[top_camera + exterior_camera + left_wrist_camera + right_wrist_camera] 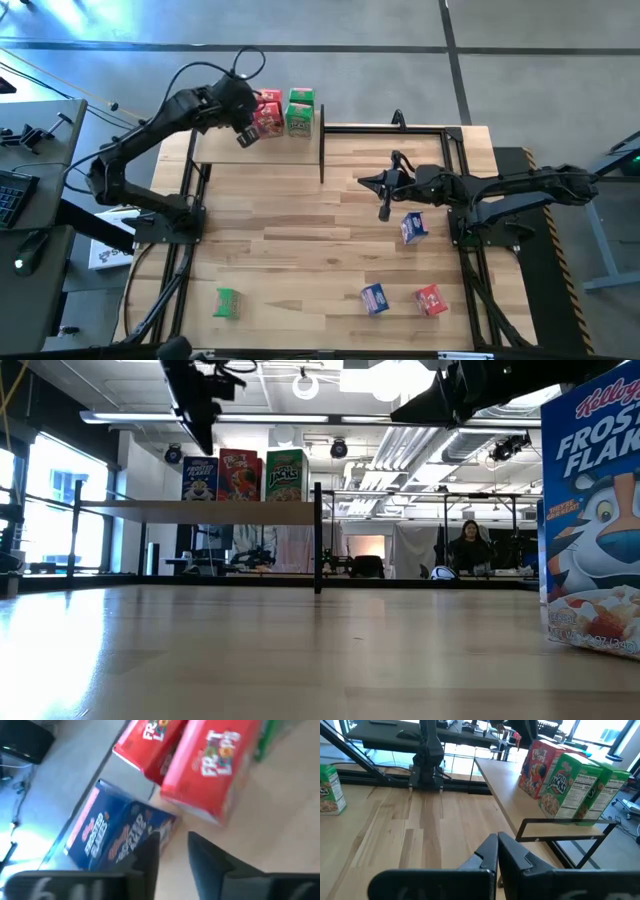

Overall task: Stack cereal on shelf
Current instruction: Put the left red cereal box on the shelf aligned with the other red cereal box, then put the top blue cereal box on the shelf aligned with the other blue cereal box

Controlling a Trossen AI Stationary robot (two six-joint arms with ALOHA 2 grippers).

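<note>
From above we see the left pincer (246, 137) hovering over the shelf (225, 148) at the desk's (300, 240) far left corner, beside two red boxes (268, 113) and two green boxes (299, 112) standing near the shelf's far edge. The overhead view hides a fifth box under the arm; the left wrist view shows it, a blue box (117, 836) just beside the left pincer's fingers (150, 857), which stand slightly apart with nothing between them. The low view confirms blue, red and green boxes upright in a row on the plank.

The right pincer (384, 213) hangs over the desk's middle, right of the shelf; its wrist view shows the fingers (520, 857) pressed together and empty. On the desk lie a blue box (413, 228) near the right pincer, another blue box (374, 298) and a red box (431, 299) towards the near right corner, and a green box (227, 303) near the near left corner.
</note>
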